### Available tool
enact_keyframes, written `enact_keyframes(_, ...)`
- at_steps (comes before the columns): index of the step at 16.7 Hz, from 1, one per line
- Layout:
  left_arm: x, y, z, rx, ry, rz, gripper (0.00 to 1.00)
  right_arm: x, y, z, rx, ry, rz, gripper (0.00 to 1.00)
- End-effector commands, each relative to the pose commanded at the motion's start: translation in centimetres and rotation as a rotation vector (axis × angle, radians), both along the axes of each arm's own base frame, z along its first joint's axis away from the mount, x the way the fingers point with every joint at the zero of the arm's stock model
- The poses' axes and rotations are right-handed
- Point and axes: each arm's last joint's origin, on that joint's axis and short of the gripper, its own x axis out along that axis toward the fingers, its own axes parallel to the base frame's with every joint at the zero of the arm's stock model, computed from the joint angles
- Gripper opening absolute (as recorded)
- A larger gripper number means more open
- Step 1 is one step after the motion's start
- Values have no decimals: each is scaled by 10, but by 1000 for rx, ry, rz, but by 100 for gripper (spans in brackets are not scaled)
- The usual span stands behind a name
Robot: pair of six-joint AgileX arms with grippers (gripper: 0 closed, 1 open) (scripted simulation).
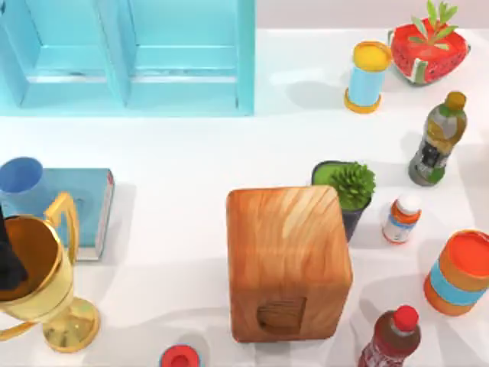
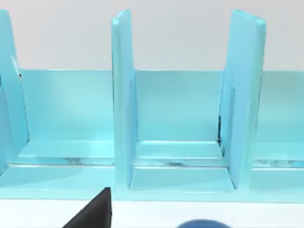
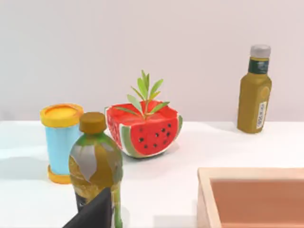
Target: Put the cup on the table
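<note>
The small blue cup (image 1: pixel 20 180) is at the far left of the table (image 1: pixel 183 153), against the left edge of a teal book (image 1: pixel 85 208); I cannot tell what it rests on. My left arm (image 1: pixel 9 256) reaches in from the left edge, above the gold trophy (image 1: pixel 42 287). In the left wrist view the cup's rim (image 2: pixel 204 223) sits just ahead of my left gripper (image 2: pixel 152 213), and one black finger (image 2: pixel 95 213) stands well apart from it, so the gripper is open. My right gripper (image 3: pixel 152 216) is also open, facing the back right of the table.
A big wooden block (image 1: pixel 286 260) stands mid-table with a potted plant (image 1: pixel 348 191) behind it. The turquoise cabinet (image 1: pixel 130 53) runs along the back left. Bottles, canisters (image 1: pixel 367 76) and a watermelon pot (image 1: pixel 428 50) crowd the right side. A red cap (image 1: pixel 179 357) lies at the front.
</note>
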Motion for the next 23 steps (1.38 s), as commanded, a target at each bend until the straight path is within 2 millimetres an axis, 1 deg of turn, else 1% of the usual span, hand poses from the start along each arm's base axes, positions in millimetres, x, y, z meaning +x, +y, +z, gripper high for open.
enact_keyframes(1, -2, 0, 7, 0, -26, 2, 100, 0, 0, 0, 0, 0, 0, 100)
enact_keyframes(4, -2, 0, 12, -5, -11, 0, 100, 0, 0, 0, 0, 0, 0, 100)
enact_keyframes(6, -2, -1, 27, -9, 17, -9, 100, 0, 0, 0, 0, 0, 0, 100)
enact_keyframes(7, -3, -1, 39, -9, 27, -15, 100, 0, 0, 0, 0, 0, 0, 100)
enact_keyframes(8, -3, -2, 54, -8, 33, -20, 100, 0, 0, 0, 0, 0, 0, 100)
enact_keyframes(10, -5, -2, 90, -5, 36, -24, 100, 0, 0, 0, 0, 0, 0, 100)
enact_keyframes(12, -7, -2, 136, -10, 25, -19, 100, 0, 0, 0, 0, 0, 0, 100)
enact_keyframes(15, -7, -1, 212, -36, 18, -20, 100, 0, 0, 0, 0, 0, 0, 100)
enact_keyframes(16, -2, -2, 231, -47, 45, -29, 100, 0, 0, 0, 0, 0, 0, 100)
enact_keyframes(17, 7, -4, 246, -57, 90, -42, 100, 0, 0, 0, 0, 0, 0, 100)
enact_keyframes(18, 20, -6, 257, -66, 154, -56, 100, 0, 0, 0, 0, 0, 0, 100)
enact_keyframes(19, 36, -8, 264, -73, 234, -69, 100, 0, 0, 0, 0, 0, 0, 100)
enact_keyframes(21, 73, -14, 264, -79, 423, -82, 100, 0, 0, 0, 0, 0, 0, 100)
enact_keyframes(23, 110, -19, 257, -77, 603, -86, 100, 0, 0, 0, 0, 0, 0, 100)
